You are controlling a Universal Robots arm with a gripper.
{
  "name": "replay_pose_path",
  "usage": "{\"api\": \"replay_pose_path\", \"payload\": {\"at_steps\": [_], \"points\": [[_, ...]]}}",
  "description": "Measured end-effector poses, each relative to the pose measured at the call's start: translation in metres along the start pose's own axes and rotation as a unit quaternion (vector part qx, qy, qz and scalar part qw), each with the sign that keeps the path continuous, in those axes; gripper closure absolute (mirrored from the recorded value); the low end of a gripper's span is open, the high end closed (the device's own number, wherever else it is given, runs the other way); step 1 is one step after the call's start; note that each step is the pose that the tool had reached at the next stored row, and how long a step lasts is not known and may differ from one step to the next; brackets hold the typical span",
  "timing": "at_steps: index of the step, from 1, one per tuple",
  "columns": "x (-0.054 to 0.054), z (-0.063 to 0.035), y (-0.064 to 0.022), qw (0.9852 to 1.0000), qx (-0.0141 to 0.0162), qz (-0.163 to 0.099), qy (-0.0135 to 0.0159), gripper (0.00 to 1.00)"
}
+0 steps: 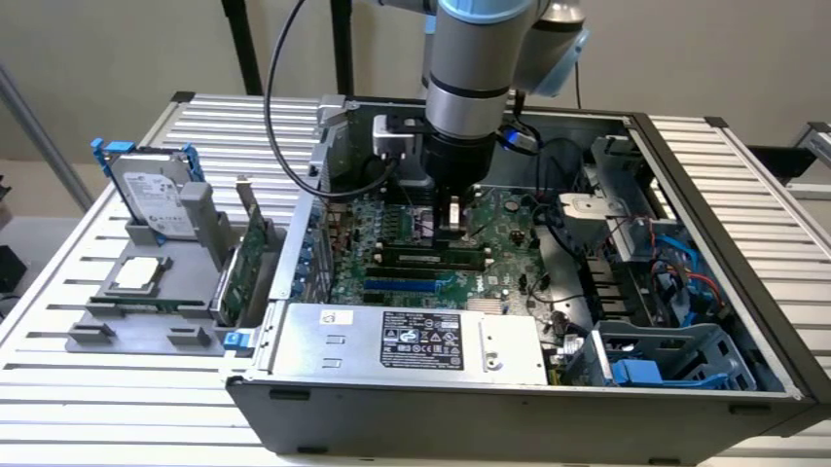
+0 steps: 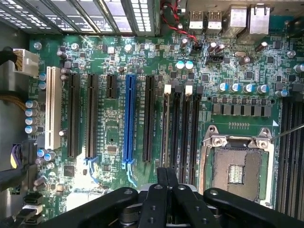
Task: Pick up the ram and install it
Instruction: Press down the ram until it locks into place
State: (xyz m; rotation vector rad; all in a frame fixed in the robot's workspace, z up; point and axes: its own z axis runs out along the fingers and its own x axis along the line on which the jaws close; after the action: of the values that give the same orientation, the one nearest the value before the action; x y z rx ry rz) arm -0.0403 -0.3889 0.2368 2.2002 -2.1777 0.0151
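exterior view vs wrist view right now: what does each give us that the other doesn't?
Exterior view: silver hard drive with blue rails, upright green expansion card, grey labelled power supply box.
Wrist view: silver metal rear port blocks, long white expansion slot.
Both: green motherboard with the black pincer down over it.

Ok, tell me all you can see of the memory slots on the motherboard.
The memory slots are long, dark, narrow plastic channels, parallel and close together on the green motherboard, two with white end latches. They sit beside the metal-framed CPU socket. The gripper hovers right over them.
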Motion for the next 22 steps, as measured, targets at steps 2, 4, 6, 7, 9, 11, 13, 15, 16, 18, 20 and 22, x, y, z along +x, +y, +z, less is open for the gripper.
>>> {"api": "replay_pose_path", "payload": {"at_steps": [2,4,6,7,9,11,13,15,16,18,20,22], "points": [[0.000,0.0011,0.0005,1.0000,0.0001,0.000,0.0000,1.00],[0.000,0.0029,0.0006,1.0000,0.0005,0.000,0.0001,1.00],[0.000,0.0054,0.0008,1.0000,0.0014,0.000,0.0000,1.00],[0.000,0.0066,0.0010,1.0000,0.0018,0.000,0.0004,1.00],[0.000,0.0092,0.0014,1.0000,0.0030,0.000,0.0007,1.00],[0.000,0.0120,0.0019,1.0000,0.0043,0.000,0.0006,1.00],[0.000,0.0128,0.0020,1.0000,0.0048,0.000,0.0003,1.00],[-0.001,0.0084,0.0021,1.0000,0.0052,0.000,-0.0007,1.00],[0.000,0.0037,0.0023,1.0000,0.0051,0.000,-0.0003,1.00],[0.000,-0.0052,0.0026,1.0000,0.0048,0.000,0.0001,1.00],[0.000,-0.0094,0.0026,1.0000,0.0047,0.000,0.0001,1.00],[0.000,-0.0099,0.0026,1.0000,0.0048,0.000,0.0000,1.00]]}}
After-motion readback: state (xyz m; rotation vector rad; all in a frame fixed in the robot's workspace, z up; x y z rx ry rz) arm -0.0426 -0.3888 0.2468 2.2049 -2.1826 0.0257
